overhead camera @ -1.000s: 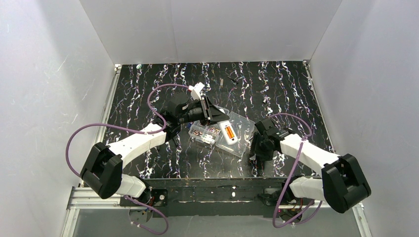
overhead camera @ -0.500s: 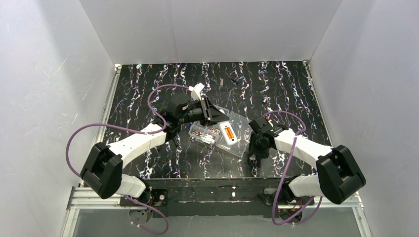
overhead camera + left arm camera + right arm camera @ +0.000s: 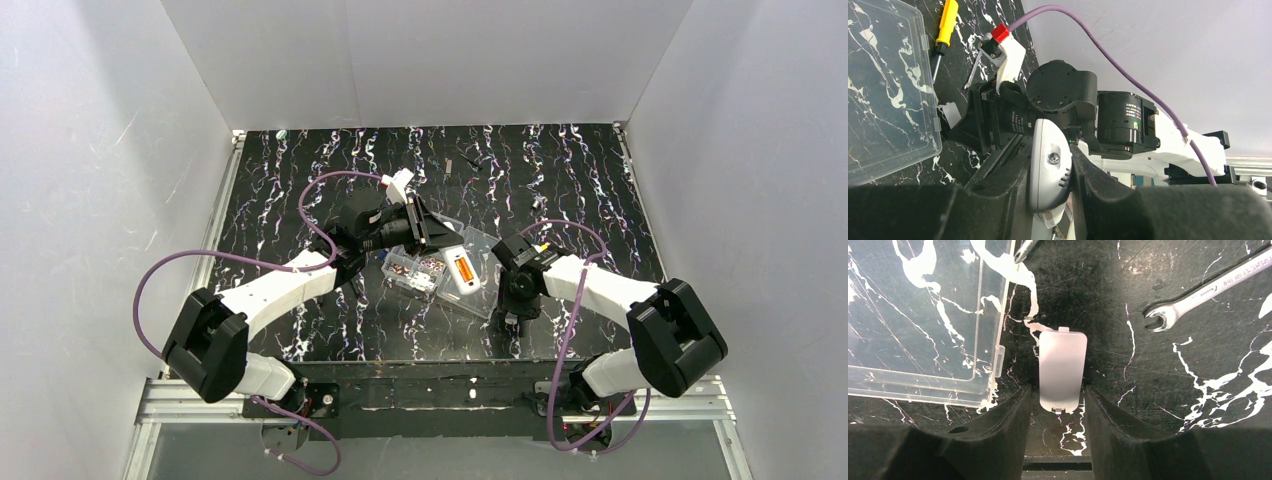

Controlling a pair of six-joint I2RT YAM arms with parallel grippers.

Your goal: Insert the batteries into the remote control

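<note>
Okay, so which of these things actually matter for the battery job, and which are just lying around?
For the job:
remote control
orange battery in it
battery cover

Lying about:
wrench
yellow-handled screwdriver
clear box lid

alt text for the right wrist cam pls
A small flat white plastic cover lies on the black marbled table between the open fingers of the right gripper, not visibly gripped. A clear plastic box sits to its left; a wrench lies at upper right.

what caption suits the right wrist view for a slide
right claw open astride a white battery cover on the black table, wrench nearby
</note>
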